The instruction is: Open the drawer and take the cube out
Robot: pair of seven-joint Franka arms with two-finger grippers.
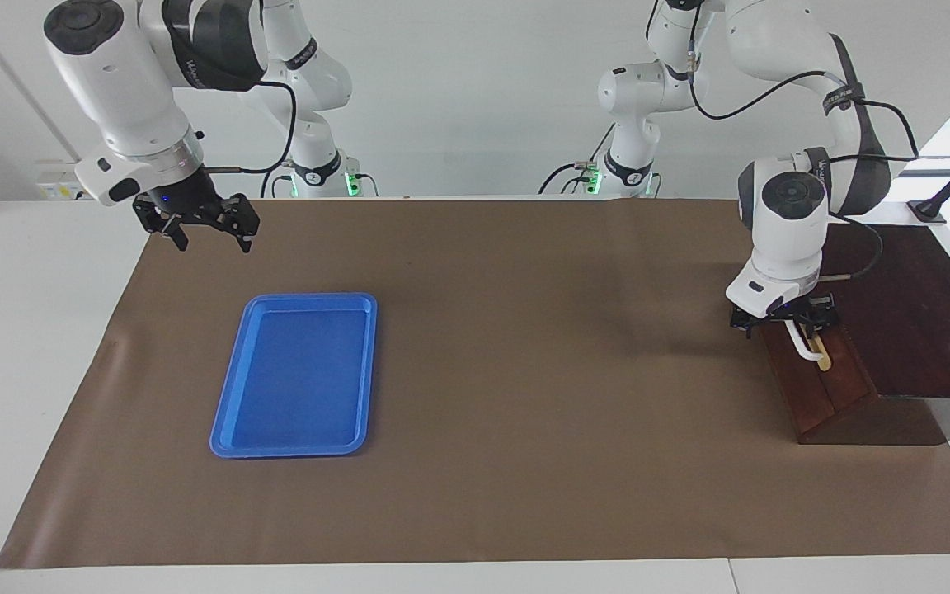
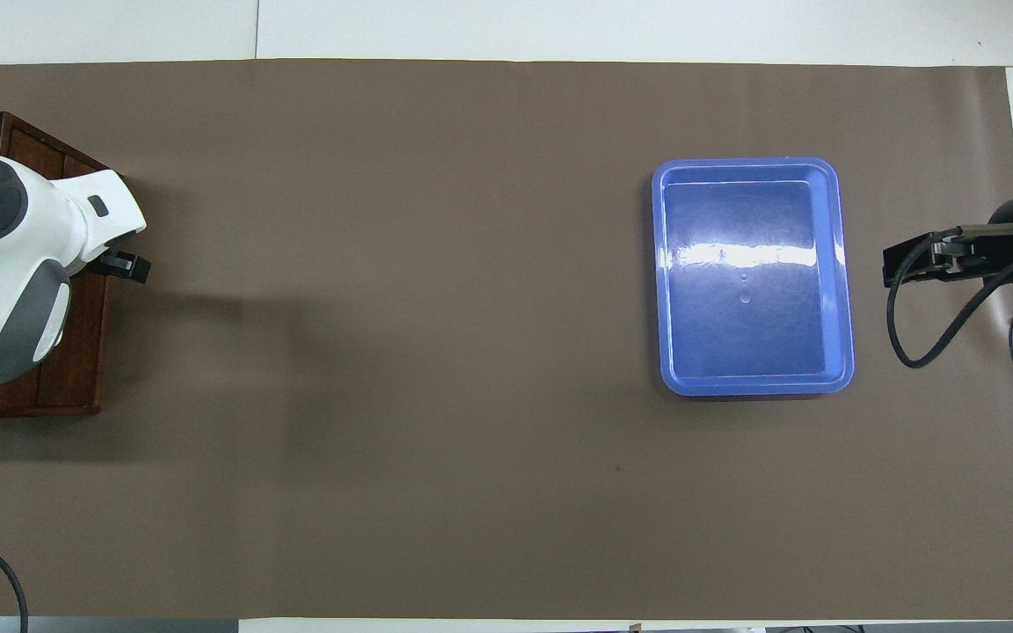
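Observation:
The drawer (image 1: 823, 389) is a dark reddish-brown front with a white bar handle (image 1: 805, 348) on a tan strip, and it is closed, at the left arm's end of the table. My left gripper (image 1: 784, 320) is low at the handle's end nearer the robots, open, with a finger on each side of the bar. Whether it touches the bar I cannot tell. In the overhead view the left arm's white body covers most of the drawer (image 2: 76, 352). My right gripper (image 1: 213, 243) hangs open over the mat beside the blue tray. The cube is hidden.
An empty blue tray (image 1: 232, 429) (image 2: 834, 264) lies on the brown mat toward the right arm's end. The drawer's dark wooden cabinet (image 1: 912, 305) stands at the mat's edge by the left arm.

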